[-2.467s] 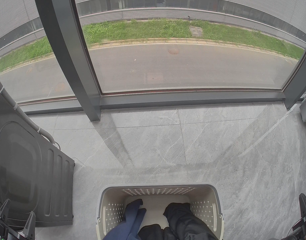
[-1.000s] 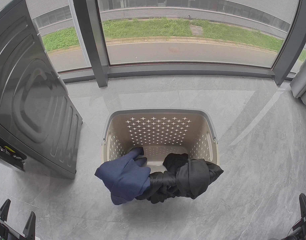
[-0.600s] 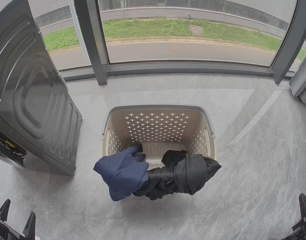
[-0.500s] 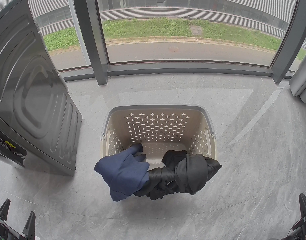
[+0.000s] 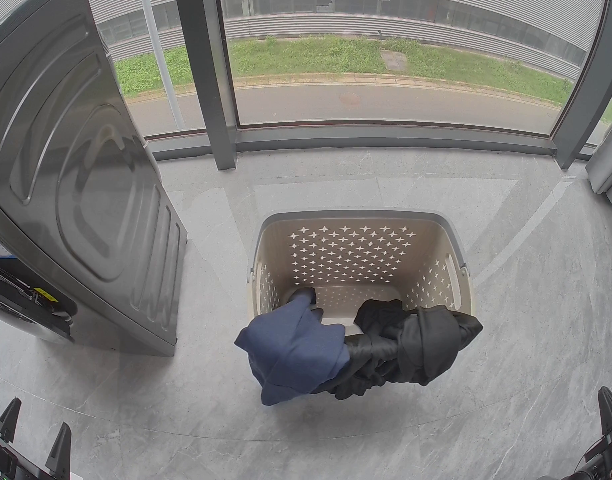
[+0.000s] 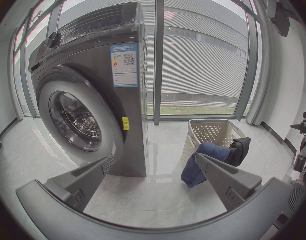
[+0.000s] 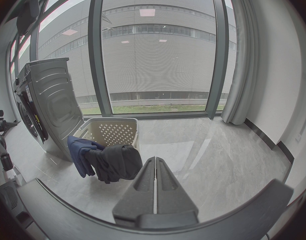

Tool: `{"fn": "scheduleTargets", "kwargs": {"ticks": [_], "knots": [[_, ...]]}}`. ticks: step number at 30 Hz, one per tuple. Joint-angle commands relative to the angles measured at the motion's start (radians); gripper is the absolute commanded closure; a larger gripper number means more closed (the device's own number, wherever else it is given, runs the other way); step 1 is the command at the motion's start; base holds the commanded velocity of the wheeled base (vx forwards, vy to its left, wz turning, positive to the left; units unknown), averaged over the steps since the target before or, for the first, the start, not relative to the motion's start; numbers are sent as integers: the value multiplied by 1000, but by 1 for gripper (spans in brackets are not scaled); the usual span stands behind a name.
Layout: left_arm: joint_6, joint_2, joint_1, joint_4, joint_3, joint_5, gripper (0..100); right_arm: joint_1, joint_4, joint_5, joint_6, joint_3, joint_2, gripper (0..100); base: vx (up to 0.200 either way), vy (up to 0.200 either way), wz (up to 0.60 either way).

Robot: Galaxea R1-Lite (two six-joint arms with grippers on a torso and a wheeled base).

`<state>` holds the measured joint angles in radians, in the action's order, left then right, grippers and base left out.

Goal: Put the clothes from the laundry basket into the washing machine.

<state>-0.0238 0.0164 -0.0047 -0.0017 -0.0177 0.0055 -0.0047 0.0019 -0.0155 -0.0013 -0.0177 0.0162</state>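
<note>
A beige laundry basket stands on the grey floor ahead of me. A dark blue garment and a black garment hang over its near rim. The grey washing machine stands to the basket's left; its round front door faces away from the basket and the drum shows through it. My left gripper hovers low at the near left, open and empty. My right gripper is low at the near right, shut on nothing. Both are well short of the basket.
Floor-to-ceiling windows with dark frames run behind the basket. A grey curtain hangs at the far right by a white wall. Bare tiled floor lies right of the basket and between it and the grippers.
The head camera has moved: first the basket came fully into view, then the whole picture slid right. The clothes lie as before and both grippers have moved along with the camera.
</note>
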Motion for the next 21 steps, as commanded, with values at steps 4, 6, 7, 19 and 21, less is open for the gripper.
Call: {"fn": "scheduleTargets", "kwargs": {"ticks": [4, 6, 7, 19, 21], "knots": [[-1, -12, 0, 0, 18, 1, 0, 0, 0, 0, 0, 16, -12, 100, 0, 200, 0], [-1, -12, 0, 0, 18, 1, 0, 0, 0, 0, 0, 16, -12, 100, 0, 0, 0], [-1, -12, 0, 0, 18, 1, 0, 0, 0, 0, 0, 16, -12, 100, 0, 0, 0], [-1, -12, 0, 0, 18, 1, 0, 0, 0, 0, 0, 16, -12, 100, -150, 0, 0], [-1, -12, 0, 0, 18, 1, 0, 0, -2, 0, 0, 16, -12, 100, 0, 0, 0]]}}
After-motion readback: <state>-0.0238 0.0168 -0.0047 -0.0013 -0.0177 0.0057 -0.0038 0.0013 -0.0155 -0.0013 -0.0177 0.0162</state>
